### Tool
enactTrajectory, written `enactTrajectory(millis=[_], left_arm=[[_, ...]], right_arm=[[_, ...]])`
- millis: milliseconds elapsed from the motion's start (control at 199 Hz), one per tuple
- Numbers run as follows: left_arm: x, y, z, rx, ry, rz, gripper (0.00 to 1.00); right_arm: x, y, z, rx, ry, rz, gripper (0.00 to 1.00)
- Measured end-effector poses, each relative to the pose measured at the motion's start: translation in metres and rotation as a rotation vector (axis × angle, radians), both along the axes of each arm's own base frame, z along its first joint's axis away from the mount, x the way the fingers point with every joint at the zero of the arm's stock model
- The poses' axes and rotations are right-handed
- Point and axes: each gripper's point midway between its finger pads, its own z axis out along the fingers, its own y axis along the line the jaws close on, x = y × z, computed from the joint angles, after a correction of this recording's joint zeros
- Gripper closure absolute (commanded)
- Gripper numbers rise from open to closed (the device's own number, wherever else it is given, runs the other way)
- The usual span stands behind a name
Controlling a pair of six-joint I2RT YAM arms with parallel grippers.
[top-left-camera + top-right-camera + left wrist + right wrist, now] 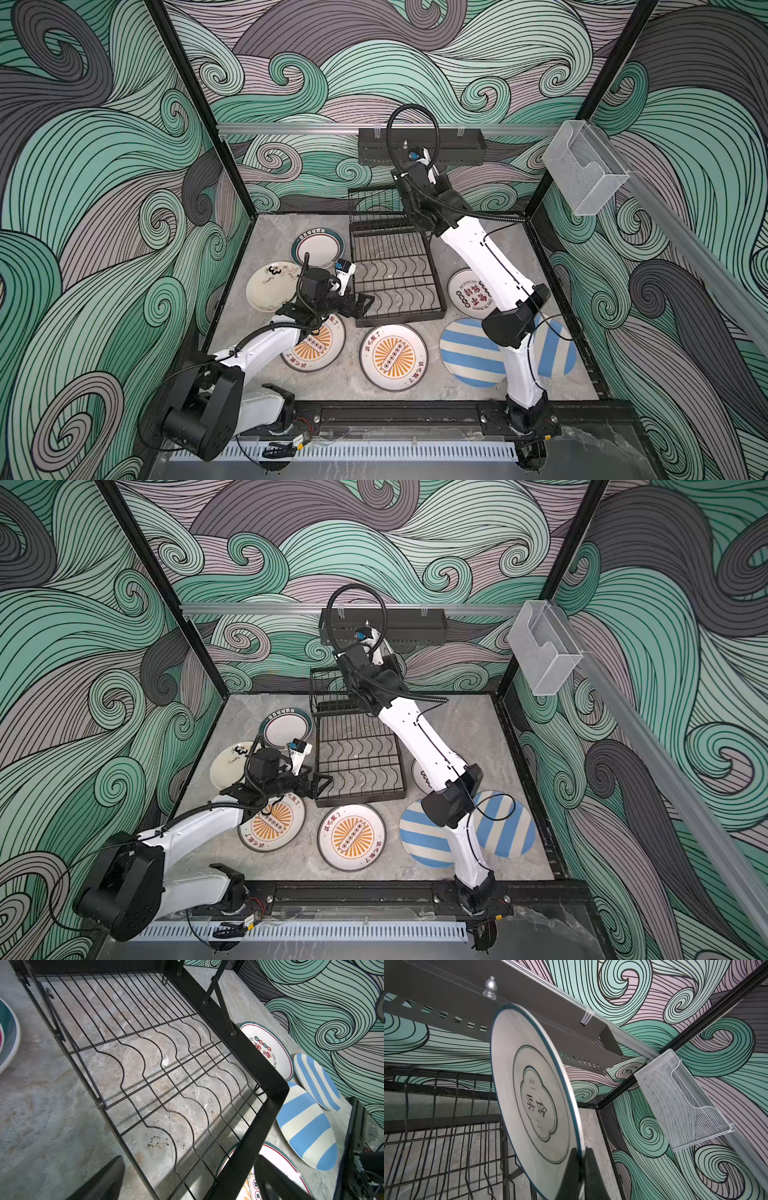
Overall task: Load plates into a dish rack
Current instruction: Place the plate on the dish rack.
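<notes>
Whitish round plate with dark characters (pixel 533 1095): on edge, tilted, long axis running up from my right gripper (pixel 581 1148), which pinches its lower rim above the black wire dish rack (pixel 397 319). My left gripper (pixel 190 1157): spread wide, empty, over the rack's near corner. I count seven more plates (pixel 392 357) lying flat beside the one rack.

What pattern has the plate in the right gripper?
Whitish plate, thin teal edge, dark lobed emblem with characters; right wrist view shows it best.
</notes>
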Motion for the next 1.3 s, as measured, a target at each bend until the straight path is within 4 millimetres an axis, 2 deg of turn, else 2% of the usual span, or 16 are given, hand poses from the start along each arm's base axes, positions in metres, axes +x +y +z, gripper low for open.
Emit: enactTrajectory(millis=[246, 462, 709, 784, 864, 1035, 1171, 1302], left_arm=[[0.0, 0.0, 0.0, 0.0, 0.0, 0.0, 0.01], [0.0, 0.0, 0.0, 0.0, 0.0, 0.0, 0.01], [0.0, 0.0, 0.0, 0.001, -0.001, 0.0, 0.01], [0.0, 0.0, 0.0, 0.003, -0.001, -0.001, 0.01], [-0.001, 0.001, 0.001, 0.003, -0.004, -0.001, 0.01], [-0.004, 0.009, 0.008, 0.026, -0.007, 0.033, 0.01], [-0.002, 0.023, 0.026, 0.05, 0.015, 0.129, 0.01], [-0.006, 0.037, 0.06, 0.03, 0.015, 0.225, 0.01]], right_arm=[[-0.005, -0.007, -0.011, 0.008, 0.04, -0.002, 0.82], [-0.01, -0.01, -0.014, 0.023, 0.06, 0.007, 0.8], [-0.014, -0.008, -0.008, 0.082, 0.061, 0.044, 0.6], [-0.016, -0.006, -0.007, 0.107, 0.068, 0.067, 0.47], [-0.017, -0.003, -0.007, 0.138, 0.08, 0.102, 0.38], [-0.02, 0.006, -0.003, 0.251, 0.116, 0.214, 0.28], [-0.036, -0.003, 0.015, 0.321, 0.106, 0.276, 0.24], [-0.064, -0.031, 0.034, 0.38, 0.064, 0.307, 0.22]])
